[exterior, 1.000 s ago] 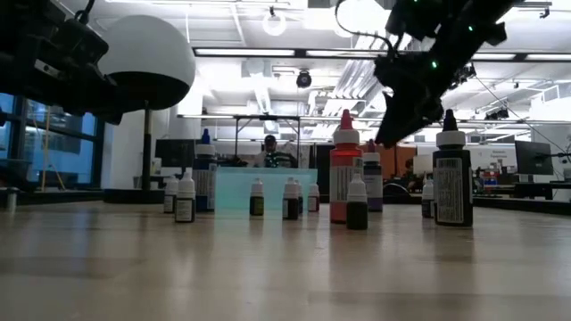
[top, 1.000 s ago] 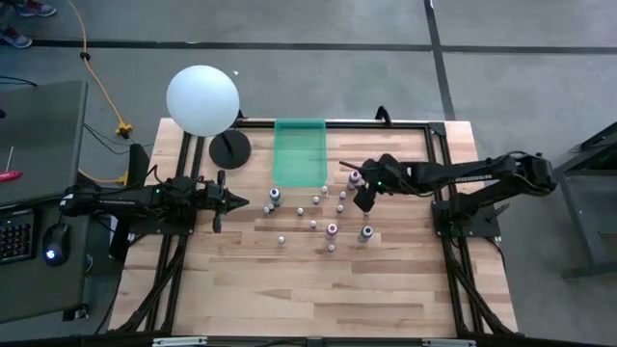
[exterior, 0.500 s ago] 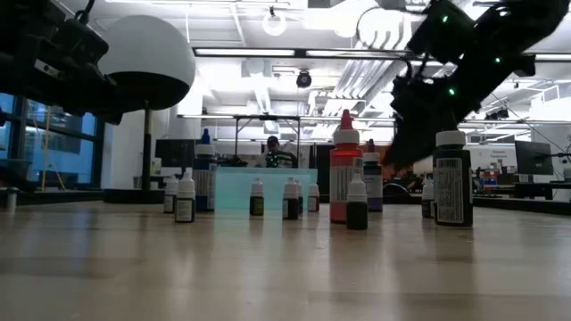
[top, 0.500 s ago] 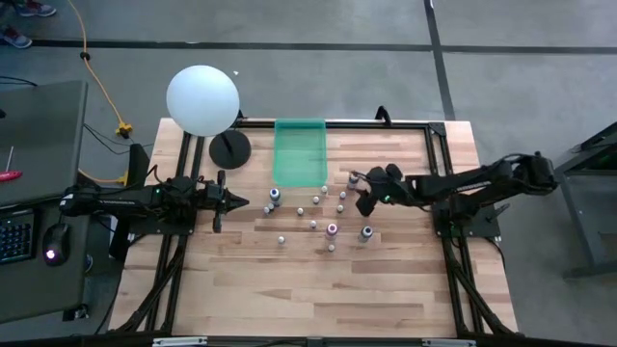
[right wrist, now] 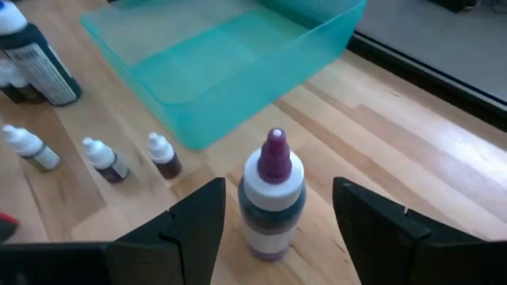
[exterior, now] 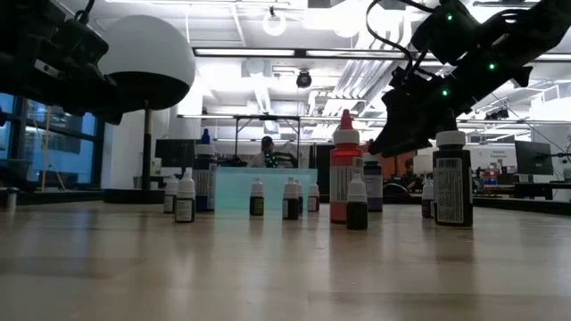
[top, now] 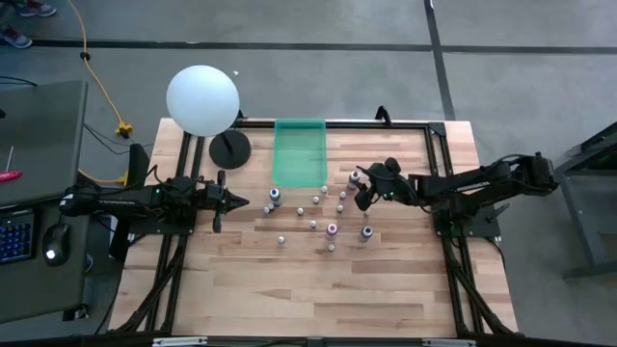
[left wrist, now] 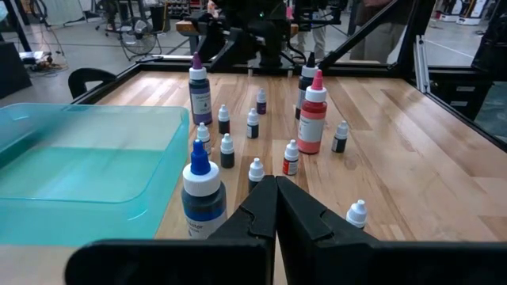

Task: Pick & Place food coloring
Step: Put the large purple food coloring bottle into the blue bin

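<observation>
Several small white-capped food coloring bottles (top: 315, 210) stand upright on the wooden table, with a few larger ones among them: a red one (exterior: 344, 174), a dark one (exterior: 452, 178) and a blue-tipped one (left wrist: 202, 194). My right gripper (top: 360, 193) is open low over the table, and its fingers stand just short of a purple-tipped bottle (right wrist: 273, 198) without touching it. That bottle (top: 354, 178) stands on its base near the green tray (top: 300, 152). My left gripper (top: 236, 201) is shut and waits left of the bottles.
The translucent green tray (right wrist: 230, 63) lies on the table just left of the purple-tipped bottle, toward the far edge. A white ball lamp (top: 202, 99) on a black base (top: 229, 148) stands at the far left. Bare wood spreads along the near half of the table.
My right gripper has come down lower over the table and turned, ending with its open fingers just short of the purple-tipped bottle. The bottles have not moved.
</observation>
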